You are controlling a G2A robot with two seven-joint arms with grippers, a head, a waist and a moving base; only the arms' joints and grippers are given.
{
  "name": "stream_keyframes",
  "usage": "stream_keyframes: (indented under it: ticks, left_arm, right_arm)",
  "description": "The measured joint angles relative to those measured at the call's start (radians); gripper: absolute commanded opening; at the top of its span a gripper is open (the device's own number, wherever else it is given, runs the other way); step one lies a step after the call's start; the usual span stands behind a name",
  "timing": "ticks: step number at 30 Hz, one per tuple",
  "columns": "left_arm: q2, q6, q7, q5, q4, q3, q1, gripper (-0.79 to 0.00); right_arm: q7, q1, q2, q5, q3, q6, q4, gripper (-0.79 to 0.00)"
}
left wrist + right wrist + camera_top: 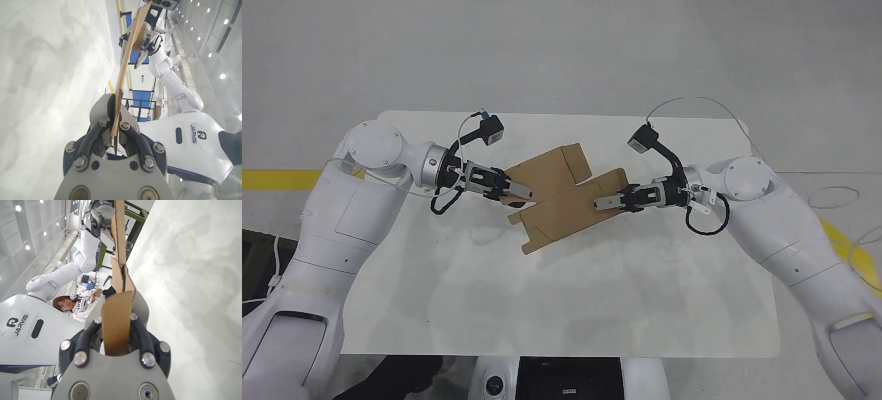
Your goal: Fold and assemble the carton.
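Carton [557, 195]: flat brown cardboard, not yet set up into a box. It hangs between the two arms over the middle of the worktop [662, 300], somewhat nearer the far edge than the near one. From above it runs on a slant, one panel pointing to the far edge and a longer panel reaching toward the near left corner.

Carton's lie: in both wrist views it shows edge-on, a thin sheet with the worktop's surface to one side of it. Its shadow falls on the worktop just beside it, toward the near edge.

Left tool [514, 192]: pressed together on the carton's left end. In its own wrist view the layered cardboard edge [117, 111] sits tight between the two pads.

Right tool [600, 203]: pinching the carton's right end. In its own wrist view a short flap [116, 323] stands up between the fingers and runs down into the tool's throat.

Arms: they come in from the left and right edges of the worktop, and the tools face each other across the carton.

Worktop: white, with rounded corners.
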Motion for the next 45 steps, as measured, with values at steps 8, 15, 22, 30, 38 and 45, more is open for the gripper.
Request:
stream_keyframes:
  ticks: [8, 15, 22, 30, 38, 45]
  left_arm:
    - [0.002, 0.006, 0.001, -0.006, -0.004, -0.004, 0.001, -0.72]
    - [0.004, 0.0, 0.018, -0.025, -0.007, -0.017, 0.007, 0.0]
    - [0.006, 0.014, 0.08, -0.056, 0.004, -0.043, 0.019, 0.0]
    - [0.005, 0.049, 0.158, -0.105, -0.019, -0.062, 0.043, 0.0]
    - [0.004, 0.083, 0.147, -0.168, -0.032, -0.074, 0.055, 0.0]
    - [0.006, 0.094, 0.159, -0.182, -0.042, -0.093, 0.055, 0.0]
  right_arm:
    - [-0.004, 0.016, 0.005, 0.01, -0.031, -0.004, 0.007, -0.785]
    - [-0.017, 0.023, 0.011, 0.033, -0.041, -0.017, 0.032, -0.785]
    - [-0.031, 0.025, 0.009, 0.044, -0.045, -0.03, 0.066, -0.785]
    - [-0.037, 0.03, 0.001, 0.043, -0.041, -0.037, 0.102, -0.785]
    - [-0.061, 0.032, -0.012, 0.045, -0.03, -0.06, 0.16, -0.785]
    - [-0.061, 0.03, -0.025, 0.032, -0.028, -0.061, 0.184, -0.785]
